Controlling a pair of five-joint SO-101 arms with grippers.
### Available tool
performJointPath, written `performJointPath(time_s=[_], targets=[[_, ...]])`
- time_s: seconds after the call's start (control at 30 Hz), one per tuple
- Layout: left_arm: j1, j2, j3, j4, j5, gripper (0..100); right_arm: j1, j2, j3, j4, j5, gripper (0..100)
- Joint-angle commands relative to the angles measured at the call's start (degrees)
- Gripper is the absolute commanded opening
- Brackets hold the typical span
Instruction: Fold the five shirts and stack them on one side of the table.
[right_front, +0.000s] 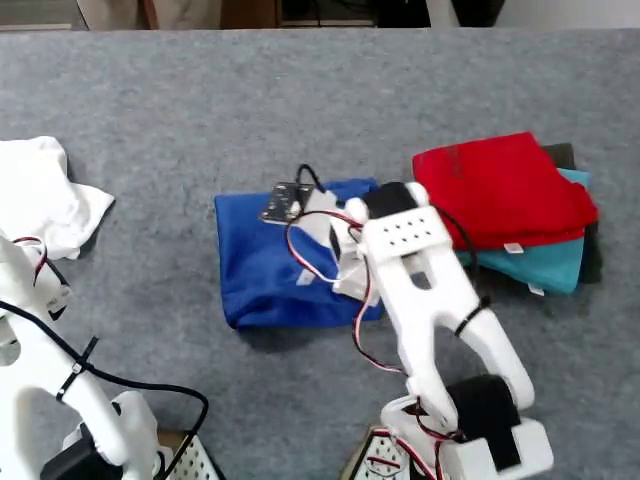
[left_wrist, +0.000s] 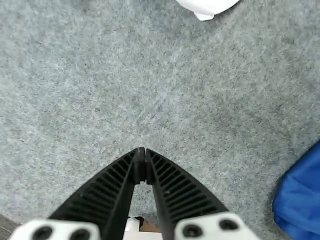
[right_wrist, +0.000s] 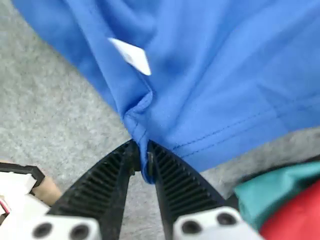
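High view, tabletop (right_front: 180, 110): a grey, carpet-like surface under everything.
High view, blue shirt (right_front: 265, 270): folded into a rough rectangle, lying at the centre of the tabletop.
High view, stack: a red shirt (right_front: 500, 185) lies on a teal shirt (right_front: 545, 268), with a dark shirt (right_front: 592, 255) beneath them. The pile sits at 3 o'clock from the blue shirt, just beside it.
High view, white shirt (right_front: 35, 195): crumpled and unfolded at the 9 o'clock edge, well apart from the stack.
High view, right arm (right_front: 440, 300): its base is at 5 o'clock and it extends toward 11 o'clock. Its wrist hangs over the blue shirt's 3 o'clock edge and covers the grip from above.
High view, left arm (right_front: 45, 365): at the 8 o'clock corner, near the white shirt.
Left wrist view, left gripper (left_wrist: 140, 152): its fingers (left_wrist: 112, 192) are together, tips touching with nothing between them, over bare grey tabletop. A scrap of the white shirt and an edge of the blue shirt show at the margins.
Right wrist view, right gripper (right_wrist: 142, 152): this view gives the grip that the wrist hides in the high view. The fingers are clamped on the blue shirt's stitched hem, which puckers into a small fold at the tips.
Right wrist view, label (right_wrist: 131, 56): a small white tag on the blue cloth.
Right wrist view, neighbours: corners of the teal and red shirts lie near the pinched hem.
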Motion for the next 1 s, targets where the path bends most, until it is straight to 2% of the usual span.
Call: performJointPath(time_s=[0.0, 0.2, 0.37, 0.43, 0.5, 0.57, 0.67, 0.77, 0.97], targets=[[1.8, -1.1, -0.3, -0.3, -0.4, 2, 5.8, -2.4, 3.1, -2.6, 2.7, 0.2], [7.5, -1.1, -0.3, -0.2, 0.1, 2, 13.0, -2.9, 8.4, -7.6, 5.7, 2.4], [16.1, -1.1, -0.9, -0.6, 2.3, 2, 13.0, -2.9, 6.7, -8.4, 5.3, 29.7], [21.3, -1.1, -1.2, -1.7, 2.9, 2, 13.1, -3.0, 4.7, -6.1, 6.3, 36.5], [26.5, -1.1, -2.7, -2.2, 2.9, 2, 13.6, -4.6, 2.0, -3.1, 6.7, 32.9], [31.7, -1.0, -6.1, -2.6, 2.6, 2, 14.8, -7.3, -1.3, -0.3, 6.5, 24.2], [38.5, -0.7, -10.9, -5.5, 2.5, 2, 15.3, -11.3, -6.5, -0.3, 3.4, 0.0], [44.0, 5.1, -14.9, -9.1, 3.0, 2, 13.5, -11.5, -10.9, -2.3, -1.8, 7.6], [48.9, 27.7, -28.0, -11.3, 11.7, 2, 7.9, -0.3, -16.8, -10.5, -11.3, 1.0]])
